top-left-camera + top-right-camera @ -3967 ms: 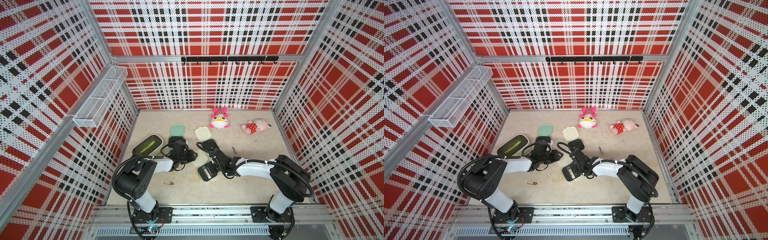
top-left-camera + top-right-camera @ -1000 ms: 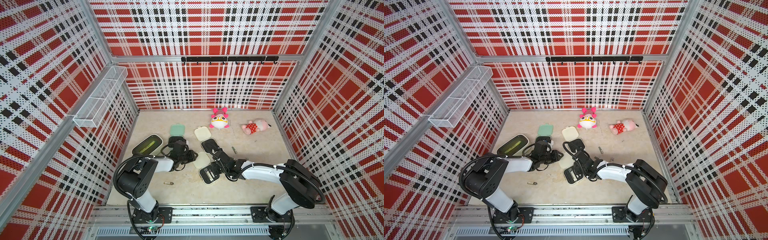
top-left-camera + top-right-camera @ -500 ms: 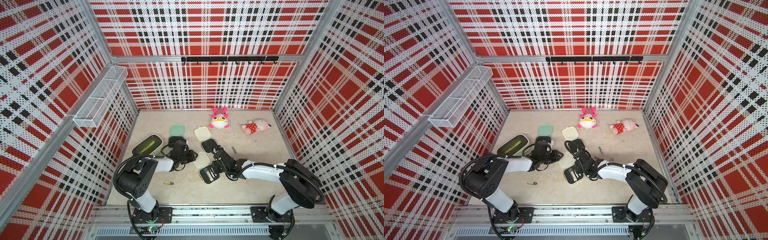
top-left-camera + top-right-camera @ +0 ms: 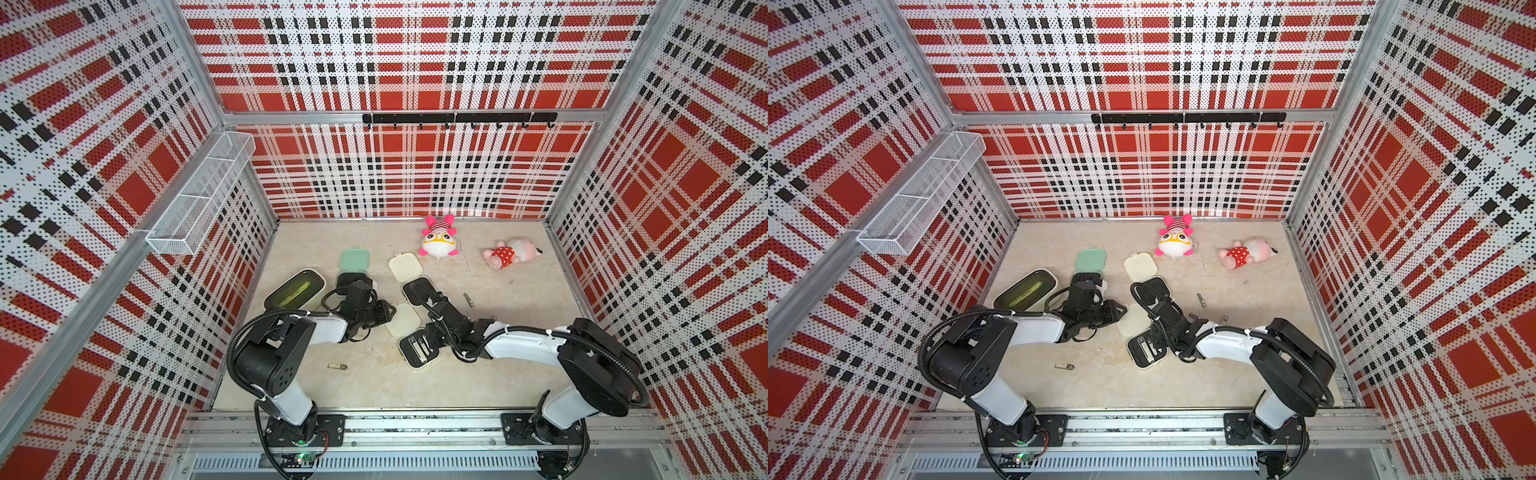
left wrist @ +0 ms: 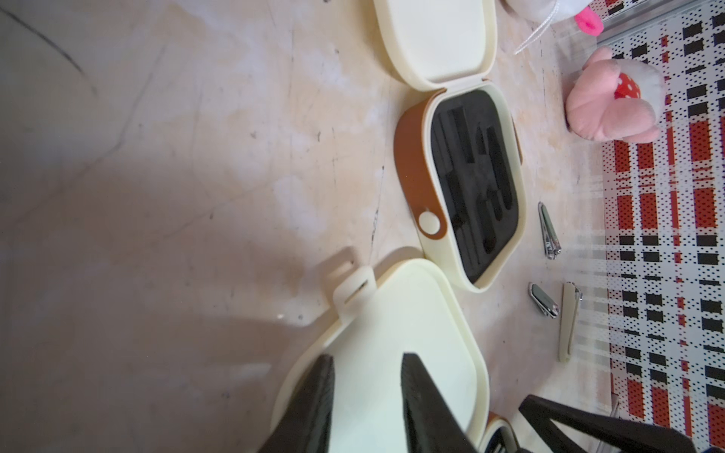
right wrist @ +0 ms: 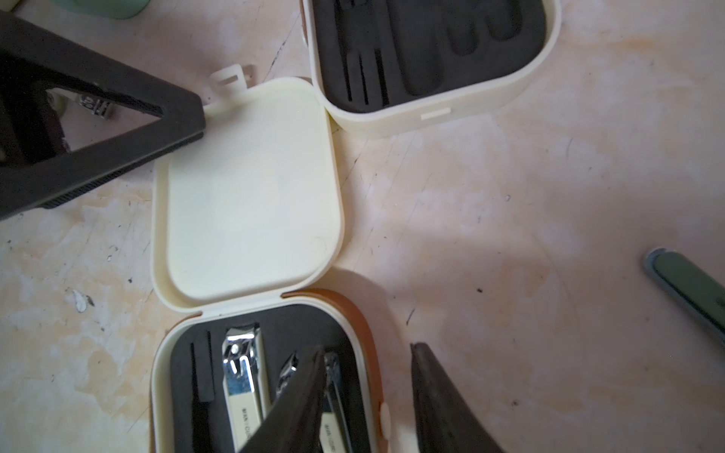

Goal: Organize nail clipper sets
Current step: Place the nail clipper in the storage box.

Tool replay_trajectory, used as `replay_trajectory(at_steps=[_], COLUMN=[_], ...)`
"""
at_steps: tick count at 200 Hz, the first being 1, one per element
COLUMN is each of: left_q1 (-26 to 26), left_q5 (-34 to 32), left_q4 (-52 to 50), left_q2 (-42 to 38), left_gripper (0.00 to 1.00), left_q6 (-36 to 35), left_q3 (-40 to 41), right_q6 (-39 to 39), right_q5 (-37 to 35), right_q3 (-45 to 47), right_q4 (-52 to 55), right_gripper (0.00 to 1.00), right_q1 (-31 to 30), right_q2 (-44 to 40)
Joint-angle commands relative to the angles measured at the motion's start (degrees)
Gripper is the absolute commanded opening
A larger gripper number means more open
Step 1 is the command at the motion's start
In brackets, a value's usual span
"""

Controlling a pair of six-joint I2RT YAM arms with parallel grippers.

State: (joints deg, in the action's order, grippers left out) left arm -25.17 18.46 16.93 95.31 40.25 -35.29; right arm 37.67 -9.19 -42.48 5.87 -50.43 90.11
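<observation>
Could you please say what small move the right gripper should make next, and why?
Probably close the right gripper on the side wall of the near cream case: its jaws straddle that wall, one over the clippers, one outside, with a gap.

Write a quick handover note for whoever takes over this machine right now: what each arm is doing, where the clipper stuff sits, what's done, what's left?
Arms: left end effector open, empty, poised at the lid of the near cream case; right end effector open, straddling that case's edge.
Done: clippers sit in the near case's insert.
Left: far cream case has an empty insert; mint case lies open, base mostly hidden. Also loose clippers lie beside the far case, another nearer the front. All three lids need shutting.
</observation>
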Motion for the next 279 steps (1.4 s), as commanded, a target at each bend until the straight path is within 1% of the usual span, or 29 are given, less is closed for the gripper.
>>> replay_trajectory(at_steps=[1,55,96,145,150,162,188,193,209,279], left_q1=[0.2,0.1,0.2,0.2,0.2,0.2,0.2,0.1,0.1,0.1], left_q5=[0.5,0.7,0.8,0.9,0.8,0.9,0.8,0.8,0.8,0.8], left_q4=[0.1,0.0,-0.3,-0.5,-0.5,-0.5,-0.6,-0.7,-0.7,-0.8], left_q2=[0.6,0.6,0.3,0.0,0.0,0.0,-0.1,0.0,0.0,-0.2], left_gripper=[0.34,0.34,0.34,0.34,0.34,0.34,0.34,0.34,0.34,0.34], left_q6=[-0.3,-0.3,-0.3,-0.3,-0.3,-0.3,-0.3,-0.3,-0.3,-0.3], left_q3=[0.4,0.1,-0.1,-0.2,-0.2,-0.2,-0.2,-0.2,-0.2,-0.1], right_q6=[1.0,1.3,1.4,1.5,1.5,1.5,1.1,1.0,0.8,1.0], right_q5=[0.0,0.3,0.3,-2.3,-3.6,-3.9,-3.0,-1.0,0.9,2.1], right_q3=[1.1,2.1,2.4,0.4,0.1,-0.3,-0.6,-0.6,-0.6,0.0], right_q4=[-1.3,-1.9,-1.7,1.6,2.0,2.3,1.5,1.1,0.3,-0.3], right_gripper=[0.39,0.36,0.36,0.44,0.44,0.45,0.45,0.46,0.46,0.46], right_q1=[0.4,0.5,0.5,0.5,0.5,0.5,0.5,0.5,0.5,0.4], right_q2=[1.0,1.3,0.8,-0.8,-1.0,-1.3,-1.7,-1.6,-1.2,0.2])
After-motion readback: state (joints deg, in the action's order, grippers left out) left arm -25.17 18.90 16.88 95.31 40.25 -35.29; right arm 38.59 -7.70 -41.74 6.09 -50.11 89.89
